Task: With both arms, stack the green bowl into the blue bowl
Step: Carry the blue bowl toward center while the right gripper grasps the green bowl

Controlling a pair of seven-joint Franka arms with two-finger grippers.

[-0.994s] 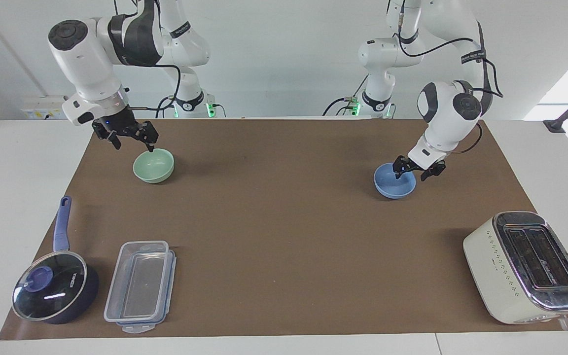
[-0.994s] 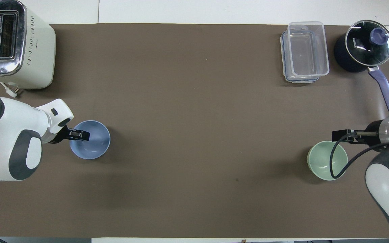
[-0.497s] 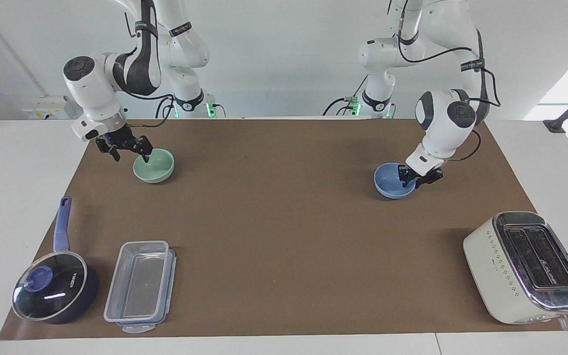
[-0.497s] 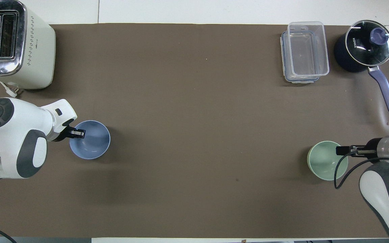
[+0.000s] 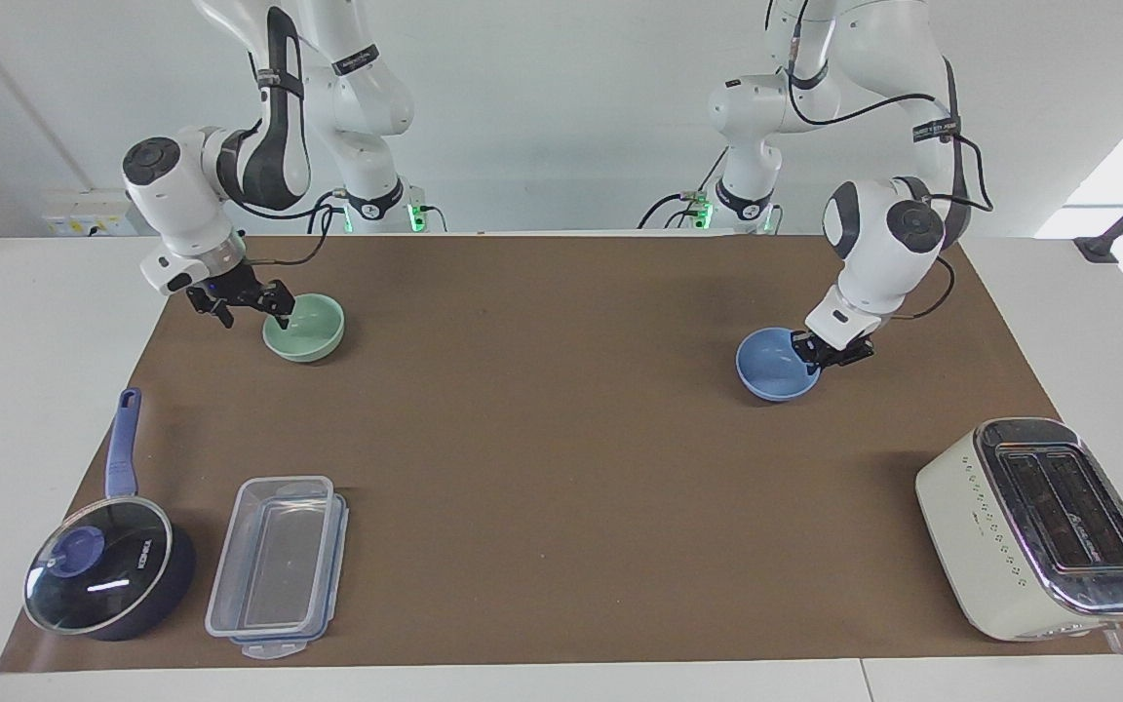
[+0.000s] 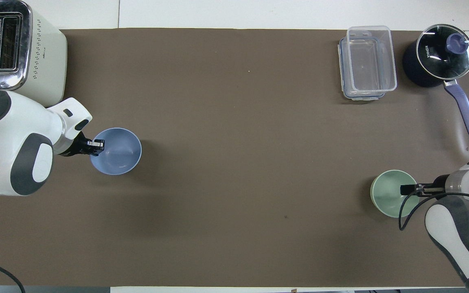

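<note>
The green bowl (image 5: 310, 331) stands on the brown mat near the right arm's end of the table; it also shows in the overhead view (image 6: 388, 194). My right gripper (image 5: 254, 310) (image 6: 408, 189) is open and low at its rim, one finger inside the bowl and the other outside. The blue bowl (image 5: 771, 370) (image 6: 119, 154) is near the left arm's end, slightly tilted. My left gripper (image 5: 823, 352) (image 6: 97, 143) is shut on the blue bowl's rim, on the side toward the left arm's end.
A cream toaster (image 5: 1039, 531) (image 6: 16, 53) stands farther from the robots at the left arm's end. A clear plastic container (image 5: 277, 565) (image 6: 367, 61) and a dark blue lidded saucepan (image 5: 103, 575) (image 6: 438, 57) stand farther out at the right arm's end.
My left gripper closed on the blue bowl's rim and moved the bowl a little away from the robots. My right gripper lowered onto the green bowl's rim.
</note>
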